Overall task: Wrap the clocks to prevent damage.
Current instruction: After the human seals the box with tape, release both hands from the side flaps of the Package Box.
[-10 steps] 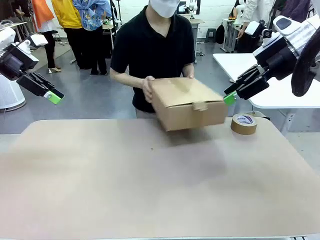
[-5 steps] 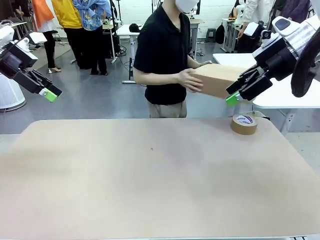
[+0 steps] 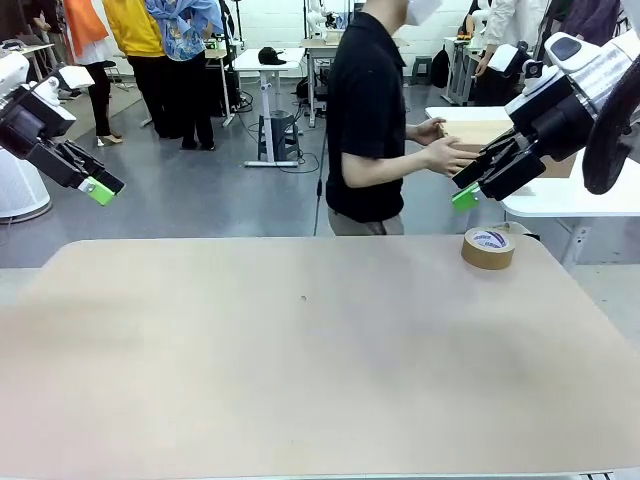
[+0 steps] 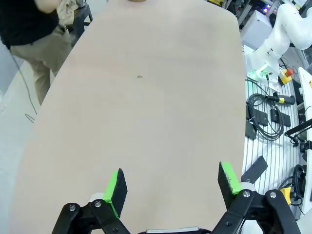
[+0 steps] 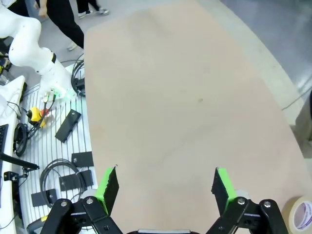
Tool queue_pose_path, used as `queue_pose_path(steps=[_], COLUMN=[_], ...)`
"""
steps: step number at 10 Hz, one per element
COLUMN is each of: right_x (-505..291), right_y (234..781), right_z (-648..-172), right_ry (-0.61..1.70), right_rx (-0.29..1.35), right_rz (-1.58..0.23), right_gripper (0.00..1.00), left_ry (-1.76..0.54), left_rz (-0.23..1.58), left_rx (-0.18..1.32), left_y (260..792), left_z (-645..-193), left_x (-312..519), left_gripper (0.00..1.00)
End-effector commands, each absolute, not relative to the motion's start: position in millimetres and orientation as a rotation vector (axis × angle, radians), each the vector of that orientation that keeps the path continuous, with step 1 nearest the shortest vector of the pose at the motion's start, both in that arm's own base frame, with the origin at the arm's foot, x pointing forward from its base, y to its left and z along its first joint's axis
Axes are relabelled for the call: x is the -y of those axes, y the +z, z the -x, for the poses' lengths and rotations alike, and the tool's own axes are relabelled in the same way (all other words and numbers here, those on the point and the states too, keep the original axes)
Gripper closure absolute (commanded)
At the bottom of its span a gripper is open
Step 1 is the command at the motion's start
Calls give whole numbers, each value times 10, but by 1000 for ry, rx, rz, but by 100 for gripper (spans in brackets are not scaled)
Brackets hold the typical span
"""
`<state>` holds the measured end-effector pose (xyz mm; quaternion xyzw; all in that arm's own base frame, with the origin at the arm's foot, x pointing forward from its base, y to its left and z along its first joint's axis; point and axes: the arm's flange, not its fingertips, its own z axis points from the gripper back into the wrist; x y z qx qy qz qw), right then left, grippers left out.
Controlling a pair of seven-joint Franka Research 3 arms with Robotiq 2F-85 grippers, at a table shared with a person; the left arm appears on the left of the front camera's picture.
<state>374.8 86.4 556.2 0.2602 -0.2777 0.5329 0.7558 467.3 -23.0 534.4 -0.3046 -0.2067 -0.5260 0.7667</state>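
The clocks are out of view. My left gripper [image 3: 100, 188] hangs open above the table's far left corner, nothing between its green pads. In the left wrist view the same gripper [image 4: 173, 183] stands wide over the bare tan table [image 4: 146, 97]. My right gripper [image 3: 462, 195] is open above the far right of the table, well above and to one side of a roll of brown tape [image 3: 488, 247]. The right wrist view has its jaws [image 5: 164, 185] wide and empty. A person [image 3: 370, 120] stands side-on behind the table, both hands on a cardboard box [image 3: 478, 132].
The box sits at the edge of a white table [image 3: 570, 195] behind my right arm. The tape roll [image 5: 301, 214] lies near the tan table's far right corner. Cables and small boxes lie on the white slatted platform beside the table.
The person turned right and carried the cardboard box from above the tan table to the white table behind. Both grippers stayed raised, and the left drifted slightly left.
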Motion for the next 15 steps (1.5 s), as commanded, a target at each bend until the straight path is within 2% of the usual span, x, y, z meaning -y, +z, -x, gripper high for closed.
queue_pose_path(steps=[1, 4, 6, 8, 9, 15], right_x=[-780, -289, -90, -52, -5, -5], right_y=[5517, 5247, 5113, 5120, 5170, 5170], right_z=[-3776, -3809, -3779, -3816, -3761, -3761], right_ry=[1150, 1073, 1039, 983, 1009, 1009], right_rx=[685, 989, 1042, 991, 1048, 1048], right_rz=[-605, -881, -899, -863, -877, -877], right_gripper=[0, 0, 0, 0, 0, 0], left_ry=[-1151, -1152, -1121, -1068, -1099, -1099], left_rz=[721, 915, 957, 914, 937, 937], left_rx=[592, 897, 901, 868, 906, 906], left_y=[5341, 5192, 5080, 5067, 5074, 5074], left_z=[-4699, -4642, -4616, -4675, -4604, -4604], left_x=[119, -261, -384, -404, -427, -427], left_gripper=[2, 2, 2, 2, 2, 2])
